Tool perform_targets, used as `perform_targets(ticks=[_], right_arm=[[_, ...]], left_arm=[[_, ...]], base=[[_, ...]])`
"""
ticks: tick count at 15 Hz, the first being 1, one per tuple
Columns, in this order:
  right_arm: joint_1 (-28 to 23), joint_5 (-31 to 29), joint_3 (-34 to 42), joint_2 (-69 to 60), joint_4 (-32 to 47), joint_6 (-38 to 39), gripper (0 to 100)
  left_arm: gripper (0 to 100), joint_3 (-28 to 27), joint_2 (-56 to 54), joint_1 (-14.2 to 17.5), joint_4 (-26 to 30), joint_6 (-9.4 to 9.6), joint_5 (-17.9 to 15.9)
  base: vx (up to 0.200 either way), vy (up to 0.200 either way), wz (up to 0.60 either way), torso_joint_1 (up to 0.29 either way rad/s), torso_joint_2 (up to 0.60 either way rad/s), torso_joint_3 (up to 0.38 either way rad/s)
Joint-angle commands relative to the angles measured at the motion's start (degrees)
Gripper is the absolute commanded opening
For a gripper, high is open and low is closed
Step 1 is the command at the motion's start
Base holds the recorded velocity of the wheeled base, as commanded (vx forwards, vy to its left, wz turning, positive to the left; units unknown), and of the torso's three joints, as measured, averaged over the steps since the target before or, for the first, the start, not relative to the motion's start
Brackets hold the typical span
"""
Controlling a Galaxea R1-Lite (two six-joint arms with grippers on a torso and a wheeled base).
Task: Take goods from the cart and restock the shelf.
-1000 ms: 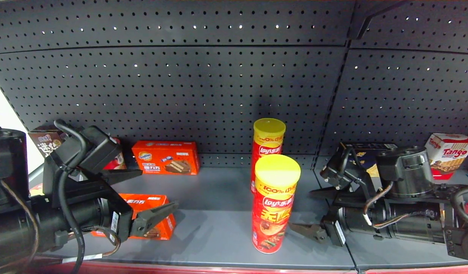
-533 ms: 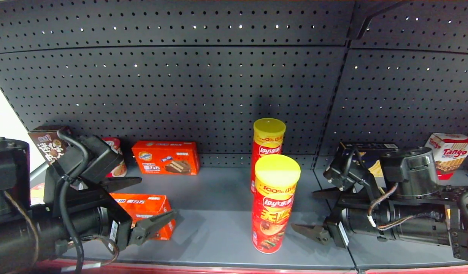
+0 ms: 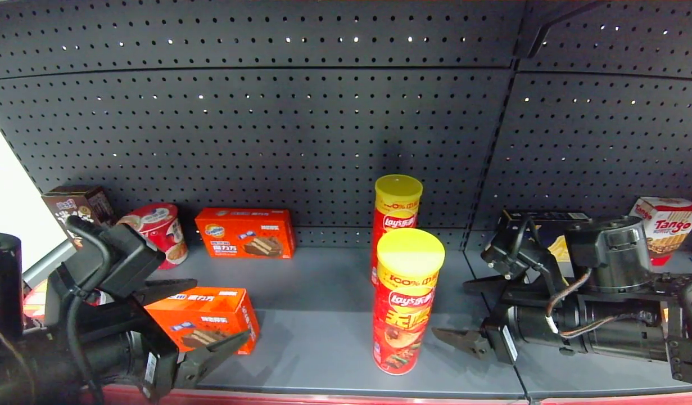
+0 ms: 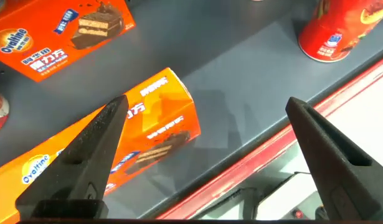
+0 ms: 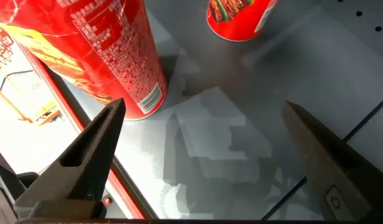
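Though spread wide, left hand [image 3: 220, 308] partly hides nearer orange box [image 3: 208, 312].

Dark perforated panel [image 3: 267, 124], light through holes

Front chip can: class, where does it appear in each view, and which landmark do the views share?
Head view: front chip can, centre, ahead of the rear can.
Left wrist view: its base, beyond the near orange box.
Right wrist view: its lower body, close up.
Shared landmark: the shelf's red front edge.

Head view looks down at the shelf [image 3: 323, 337]; 2 close wrist views share its front can [image 3: 407, 304].
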Motion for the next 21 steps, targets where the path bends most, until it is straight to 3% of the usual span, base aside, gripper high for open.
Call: perform_targets(ticks=[1, 3, 7, 8, 11, 18, 21], right_arm=[[-0.4, 0.0, -0.5, -1.4, 0.0, 0.1, 100], [-1.9, 0.0, -1.4, -4.8, 0.0, 0.3, 100], [-7.5, 0.1, -1.4, -13.8, 0.0, 1.8, 100], [-10.0, 0.1, -0.9, -17.7, 0.1, 3.7, 100], [-14.8, 0.2, -0.1, -22.3, 0.1, 4.5, 100], [-24.1, 0.3, 6.7, -35.8, 0.8, 4.7, 100], [-26.7, 0.0, 11.9, -42.8, 2.7, 6.3, 100]], left_arm=[[100, -2.0, -0.2, 0.0, 0.1, -0.03, 0.0], [100, -5.8, -0.2, 0.6, 0.2, -0.21, 0.4], [100, -5.6, -7.2, 6.7, 0.7, -0.21, 0.6], [100, -5.4, -10.3, 11.5, 0.8, -0.21, 0.4], [100, -5.3, -14.6, 17.7, 0.8, -0.21, 0.1], [100, 0.7, -26.8, 24.5, 5.6, -0.21, 1.0], [100, 2.4, -32.6, 25.8, 9.2, -0.21, 4.7]], base=[[0.0, 0.0, 0.0, 0.0, 0.0, 0.0], [0.0, 0.0, 0.0, 0.0, 0.0, 0.0], [0.0, 0.0, 0.0, 0.0, 0.0, 0.0], [0.0, 0.0, 0.0, 0.0, 0.0, 0.0], [0.0, 0.0, 0.0, 0.0, 0.0, 0.0], [0.0, 0.0, 0.0, 0.0, 0.0, 0.0], [0.0, 0.0, 0.0, 0.0, 0.0, 0.0]])
